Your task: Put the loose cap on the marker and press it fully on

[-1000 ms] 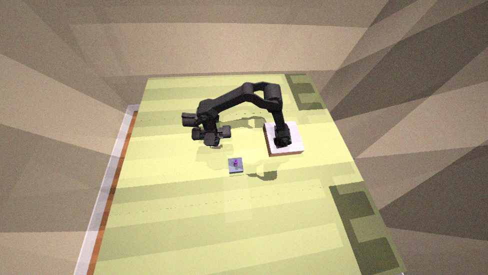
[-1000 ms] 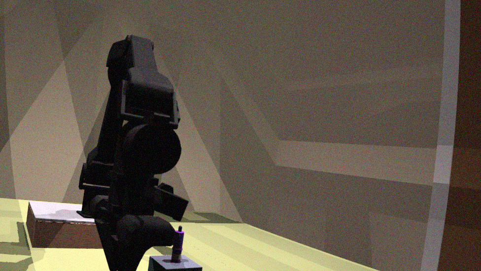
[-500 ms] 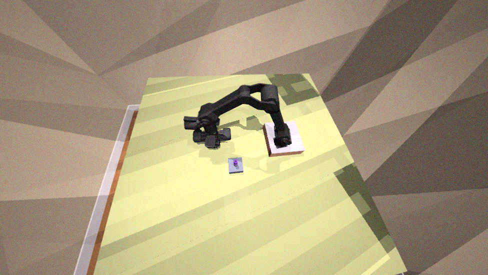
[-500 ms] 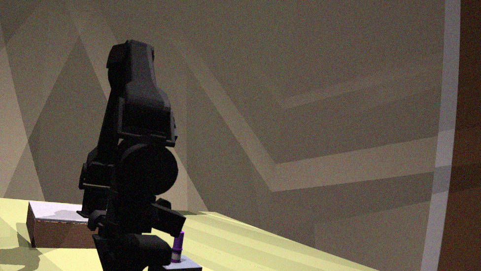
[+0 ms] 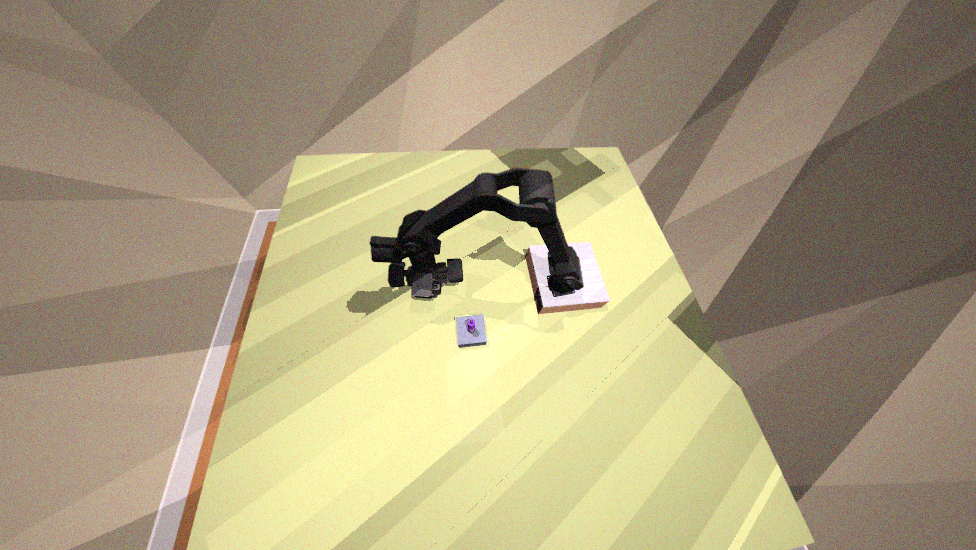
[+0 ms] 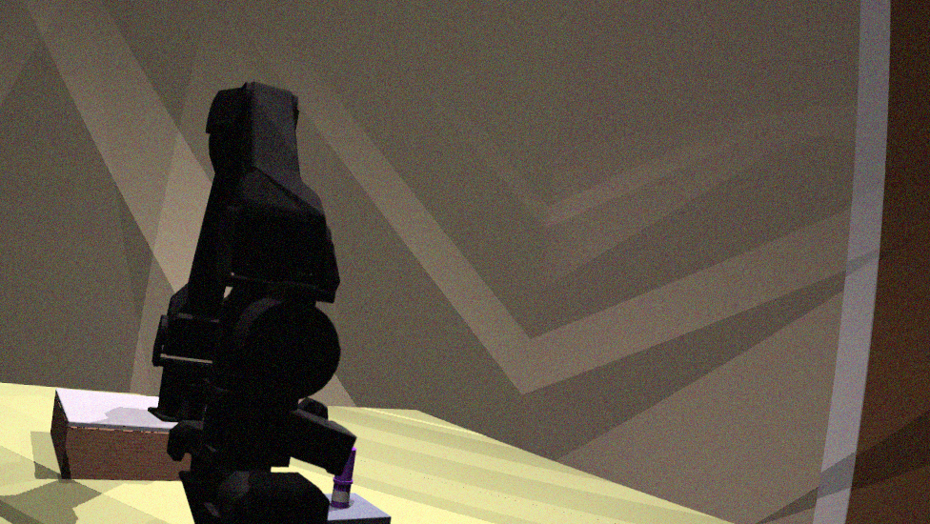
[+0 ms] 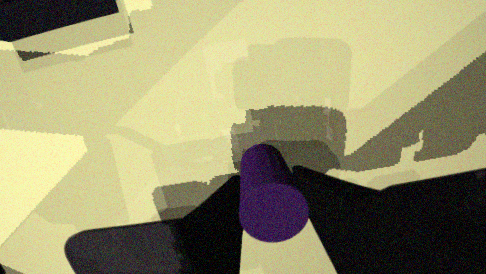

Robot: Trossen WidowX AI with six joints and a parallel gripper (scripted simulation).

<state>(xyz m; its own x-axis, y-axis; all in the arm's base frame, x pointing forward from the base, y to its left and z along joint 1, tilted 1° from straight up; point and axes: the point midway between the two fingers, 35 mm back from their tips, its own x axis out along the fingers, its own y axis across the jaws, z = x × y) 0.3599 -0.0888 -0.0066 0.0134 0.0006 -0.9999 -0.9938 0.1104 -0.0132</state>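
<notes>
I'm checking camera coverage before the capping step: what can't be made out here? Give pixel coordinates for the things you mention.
- Cap (image 7: 274, 212), top and exterior views: hidden by the arm (image 5: 454, 208) (image 6: 279, 247).
- Marker (image 5: 471, 325) (image 6: 342, 482) tip, exterior view: behind the arm; top view: too small.
- Holder block (image 5: 461, 336) (image 6: 367, 509) front, exterior view: cut off by the bottom edge.
</notes>
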